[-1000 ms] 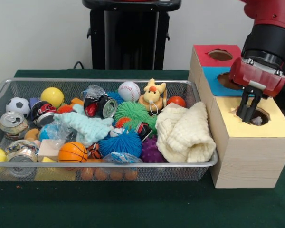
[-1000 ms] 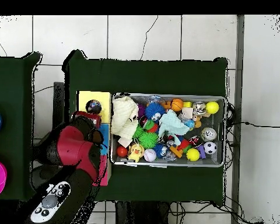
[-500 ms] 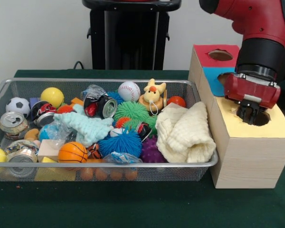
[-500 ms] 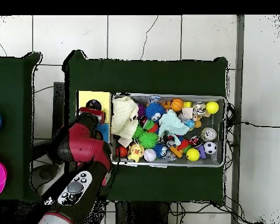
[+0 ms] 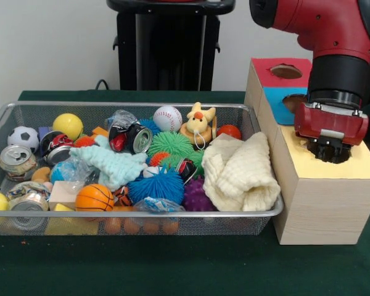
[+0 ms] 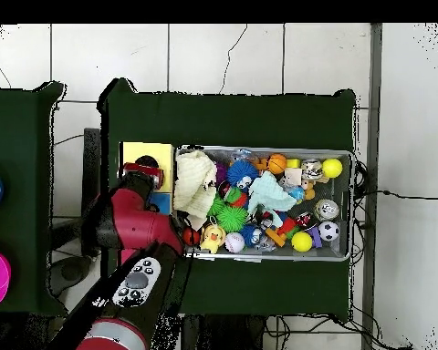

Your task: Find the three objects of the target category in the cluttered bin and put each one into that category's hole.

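Red-and-black gripper (image 5: 328, 148) sits down in the round hole of the yellow-topped wooden box (image 5: 324, 185) beside the cluttered wire-mesh bin (image 5: 135, 219) on the green counter (image 5: 172, 265), can't tell fingers' spread or any load, so lift straight up clear of the rim before swinging over the bin.

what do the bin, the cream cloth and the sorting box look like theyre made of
The bin: likely metal wire mesh, silvery and see-through. The cream cloth: soft knit or terry fabric, judging by its nubby folds. The sorting box: probably light unfinished wood, with grain lines on its sides and matte coloured tops.
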You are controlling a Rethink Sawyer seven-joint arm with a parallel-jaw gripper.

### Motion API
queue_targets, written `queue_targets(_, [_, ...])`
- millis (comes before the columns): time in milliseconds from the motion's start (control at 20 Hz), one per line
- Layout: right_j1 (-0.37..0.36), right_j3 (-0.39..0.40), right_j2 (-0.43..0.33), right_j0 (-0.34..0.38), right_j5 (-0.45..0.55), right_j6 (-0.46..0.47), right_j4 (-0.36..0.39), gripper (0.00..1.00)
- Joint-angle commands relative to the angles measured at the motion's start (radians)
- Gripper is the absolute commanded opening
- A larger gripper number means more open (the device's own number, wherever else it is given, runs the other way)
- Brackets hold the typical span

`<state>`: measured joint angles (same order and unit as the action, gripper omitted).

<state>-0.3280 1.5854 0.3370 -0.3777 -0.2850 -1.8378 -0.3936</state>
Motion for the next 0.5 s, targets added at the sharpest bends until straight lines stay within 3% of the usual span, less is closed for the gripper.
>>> queue_targets(50, [0.020, 0.097, -0.135, -0.019, 0.150, -0.178, 0.004, 0.00])
queue_targets(500, [-0.038, 0.061, 0.035, -0.125, 0.410, -0.135, -0.030, 0.00])
